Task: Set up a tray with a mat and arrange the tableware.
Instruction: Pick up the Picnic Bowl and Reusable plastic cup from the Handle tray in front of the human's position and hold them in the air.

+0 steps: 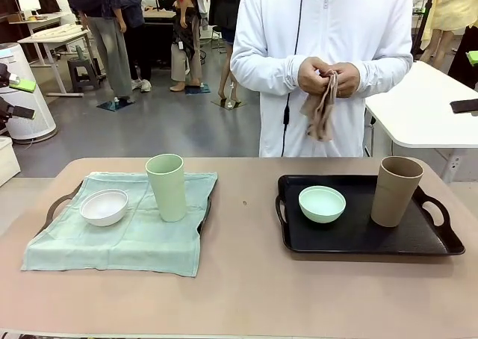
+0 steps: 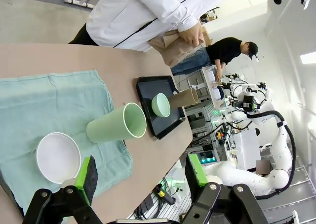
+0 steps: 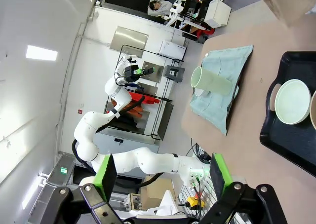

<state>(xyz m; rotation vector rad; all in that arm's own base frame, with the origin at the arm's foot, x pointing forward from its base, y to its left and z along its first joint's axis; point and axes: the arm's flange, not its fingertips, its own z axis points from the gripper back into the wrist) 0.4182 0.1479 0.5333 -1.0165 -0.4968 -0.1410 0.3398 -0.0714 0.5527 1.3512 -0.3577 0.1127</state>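
Probably light, stiff and slick, the tan tumbler (image 1: 396, 191) on the right tray (image 1: 351, 238) wants a mid-wall pinch; left gripper (image 2: 142, 173) and right gripper (image 3: 162, 169) gape empty.

text: none legible | labels: none | brands: none | numbers: none

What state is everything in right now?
left tray: under mat
green mat: spread flat
white bowl: upright, empty, on mat
pale green tumbler: upright on mat
black tray: no mat
mint bowl: upright, empty
tan tumbler: upright
tan cloth: bunched in person's hands
left gripper: open
right gripper: open
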